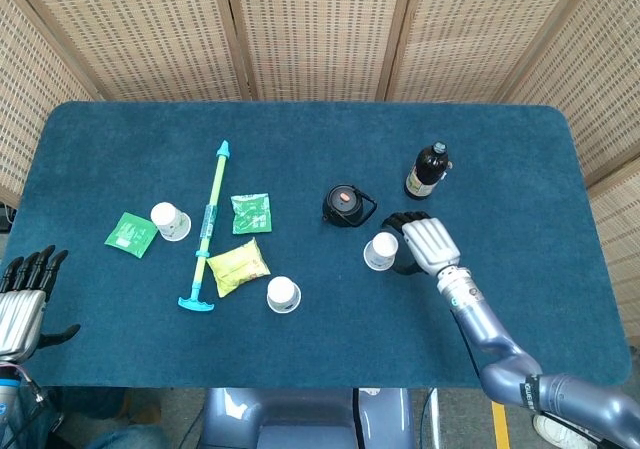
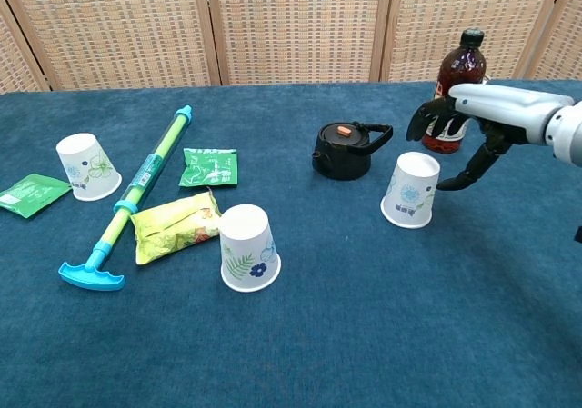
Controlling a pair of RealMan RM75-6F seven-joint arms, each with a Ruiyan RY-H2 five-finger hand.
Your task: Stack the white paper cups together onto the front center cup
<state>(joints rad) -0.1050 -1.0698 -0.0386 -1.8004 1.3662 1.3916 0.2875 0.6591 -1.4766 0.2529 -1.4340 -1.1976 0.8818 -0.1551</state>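
Note:
Three white paper cups stand upside down on the blue table. The front center cup is near the front edge, the left cup sits beside a green packet, and the right cup is in front of the kettle. My right hand hovers just right of the right cup, fingers spread and curved toward it, holding nothing. My left hand rests open at the table's front left corner, seen only in the head view.
A black kettle and a dark bottle stand behind the right cup. A green-blue pump stick, a yellow snack bag and two green packets lie on the left side.

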